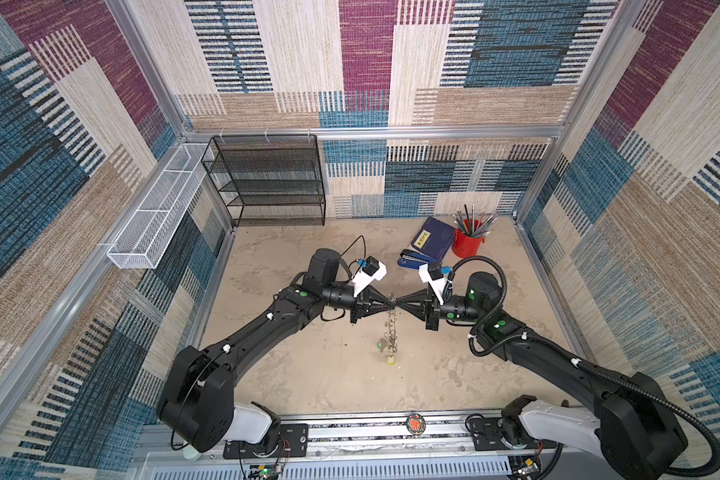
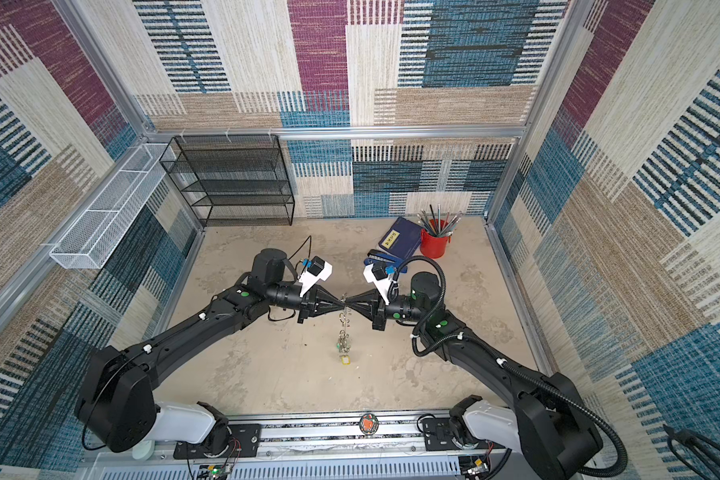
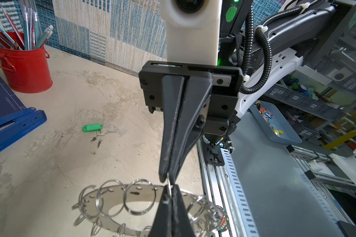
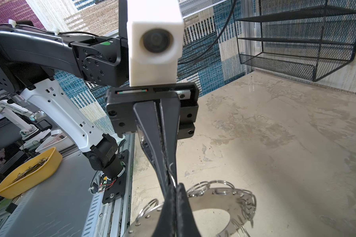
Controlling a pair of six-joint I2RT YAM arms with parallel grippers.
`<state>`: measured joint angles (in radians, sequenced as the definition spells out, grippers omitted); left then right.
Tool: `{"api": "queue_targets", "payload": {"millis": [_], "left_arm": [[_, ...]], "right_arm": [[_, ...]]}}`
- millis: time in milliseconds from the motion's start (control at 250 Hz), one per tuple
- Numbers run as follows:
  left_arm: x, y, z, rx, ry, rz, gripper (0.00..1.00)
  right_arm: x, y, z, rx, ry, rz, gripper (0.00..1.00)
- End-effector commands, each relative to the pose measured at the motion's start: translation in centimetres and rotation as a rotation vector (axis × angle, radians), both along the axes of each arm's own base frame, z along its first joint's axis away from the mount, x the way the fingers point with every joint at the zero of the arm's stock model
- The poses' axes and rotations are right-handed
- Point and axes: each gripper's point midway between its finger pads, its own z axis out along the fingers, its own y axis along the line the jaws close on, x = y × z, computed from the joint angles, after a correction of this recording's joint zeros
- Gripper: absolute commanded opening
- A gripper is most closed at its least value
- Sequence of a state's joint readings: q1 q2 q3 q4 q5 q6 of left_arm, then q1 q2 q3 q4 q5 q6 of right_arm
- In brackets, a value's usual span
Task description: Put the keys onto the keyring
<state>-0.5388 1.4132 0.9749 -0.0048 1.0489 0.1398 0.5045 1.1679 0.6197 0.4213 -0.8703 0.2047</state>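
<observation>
The keyring [image 1: 390, 324] hangs edge-on over the middle of the table in both top views. My left gripper [image 1: 389, 308] and right gripper [image 1: 397, 308] meet tip to tip at its upper edge. Each is shut on the same small split ring. The wrist views show the grey disc [image 3: 120, 191] [image 4: 214, 200] below the pinched wire. A green-tagged key [image 1: 381, 344] and a yellow-tagged key [image 1: 390, 360] sit at the keyring's lower end. Whether they hang from it or lie on the table I cannot tell. Another green-tagged key [image 3: 92, 127] lies on the table in the left wrist view.
A blue stapler [image 1: 416, 259], a blue book [image 1: 433, 239] and a red cup of pencils [image 1: 466, 245] stand at the back right. A black mesh shelf [image 1: 271, 183] is at the back left. A white wire basket [image 1: 159, 216] hangs on the left wall.
</observation>
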Motion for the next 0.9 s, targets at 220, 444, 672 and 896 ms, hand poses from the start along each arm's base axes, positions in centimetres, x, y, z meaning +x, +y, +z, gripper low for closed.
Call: {"api": "queue_targets", "payload": {"millis": [220,444,672,896], "left_arm": [[1.0,-0.4,1.2,-0.058,-0.046,0.063,0.0],[1.7,-0.6,1.3,-0.087,-0.035,0.107,0.0],[2.1,-0.6,1.4,-0.1,-0.023,0.138,0.0],[3.2,-0.7,2.1,-0.115,0.066,0.212,0.0]], "right_arm": [[-0.2,-0.1,2.0,0.047,-0.041,-0.007,0.21],[1.4,-1.6,3.9,0.063,-0.057,-0.175,0.61],[3.7,-5.1,5.3,0.094,-0.034,-0.414,0.91],[6.7,-7.1,3.4,0.044,0.096,-0.587,1.0]]}}
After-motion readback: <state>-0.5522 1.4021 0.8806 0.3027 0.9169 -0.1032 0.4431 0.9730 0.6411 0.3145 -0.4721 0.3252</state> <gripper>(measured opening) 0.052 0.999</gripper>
